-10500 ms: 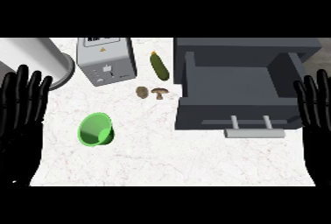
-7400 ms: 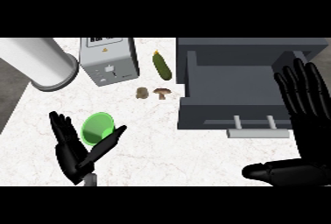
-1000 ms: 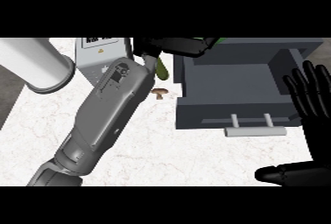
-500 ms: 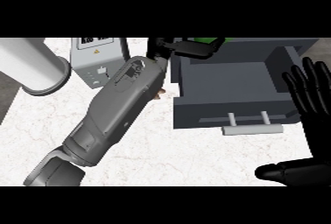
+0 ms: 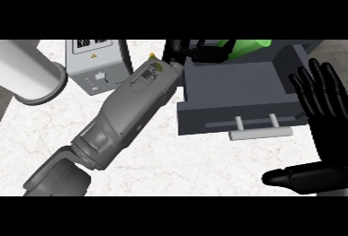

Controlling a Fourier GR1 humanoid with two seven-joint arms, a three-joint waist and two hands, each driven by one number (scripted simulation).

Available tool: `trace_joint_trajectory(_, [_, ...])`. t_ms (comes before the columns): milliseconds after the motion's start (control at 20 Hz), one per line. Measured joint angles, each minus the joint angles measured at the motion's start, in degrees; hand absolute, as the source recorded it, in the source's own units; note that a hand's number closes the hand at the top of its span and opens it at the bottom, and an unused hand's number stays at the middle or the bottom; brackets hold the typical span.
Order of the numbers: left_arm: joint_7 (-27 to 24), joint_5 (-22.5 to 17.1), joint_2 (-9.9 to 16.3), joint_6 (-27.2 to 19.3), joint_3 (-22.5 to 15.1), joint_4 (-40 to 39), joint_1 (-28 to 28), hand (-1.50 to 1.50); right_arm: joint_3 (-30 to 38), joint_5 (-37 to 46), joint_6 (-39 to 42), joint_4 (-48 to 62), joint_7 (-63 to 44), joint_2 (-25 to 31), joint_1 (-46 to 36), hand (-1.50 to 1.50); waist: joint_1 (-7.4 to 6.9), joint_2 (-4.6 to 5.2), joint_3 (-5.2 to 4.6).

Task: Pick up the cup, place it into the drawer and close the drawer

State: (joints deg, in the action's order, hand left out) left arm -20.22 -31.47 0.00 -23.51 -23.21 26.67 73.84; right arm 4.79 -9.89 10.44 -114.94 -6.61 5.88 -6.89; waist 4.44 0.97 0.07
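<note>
While the marbled worktop point(image 5: 204, 166) is filling most of the frame, the grey drawer point(image 5: 238, 92) is standing pulled open at upper right, its pale handle point(image 5: 261, 133) pointing toward the lower edge. A grey forearm is stretching diagonally from lower left to the top centre, partly covering a grey box-shaped appliance point(image 5: 95, 64) at upper left; a white cylinder point(image 5: 31, 71) is standing at the far left. At the right edge the right robot hand point(image 5: 319, 97) is resting released, fingers straight and pointing up, beside the drawer. At the top centre the left robot hand point(image 5: 200, 50) is grasping the green cup point(image 5: 246, 47), fingers curled round it, so only part of the cup is showing. The cup is hanging over the drawer's open cavity, toward the back.

Judging from this, the risk is letting go too soon: the cup could catch on the rear wall, tip, or land behind the drawer. If it ends up standing tall or wedged against a wall, it could then block the drawer from closing.
</note>
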Motion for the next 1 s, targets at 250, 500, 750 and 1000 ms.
trace_joint_trajectory(250, [0.2,-1.4,0.0,-1.1,-4.5,-3.2,1.1,1.50,0.0,-0.8,0.2,0.5,-0.3,0.1,-1.4,-1.50,1.00,0.28,0.03])
trace_joint_trajectory(500, [1.3,-1.5,0.0,-3.3,-9.2,-4.7,1.4,-1.50,-0.7,-0.9,0.4,0.4,-1.0,0.1,-2.4,-1.50,1.88,0.47,0.03])
trace_joint_trajectory(750, [0.1,-4.2,0.0,-3.9,-10.1,-4.2,1.5,-1.50,0.3,-3.1,1.5,0.8,0.2,0.1,-1.8,-1.50,2.35,0.62,0.04])
trace_joint_trajectory(1000, [-2.4,-8.4,0.0,-3.0,-9.2,-1.4,1.5,-1.50,-0.1,-4.9,1.4,0.0,-1.4,-0.4,-2.3,-1.50,1.47,0.35,0.00])
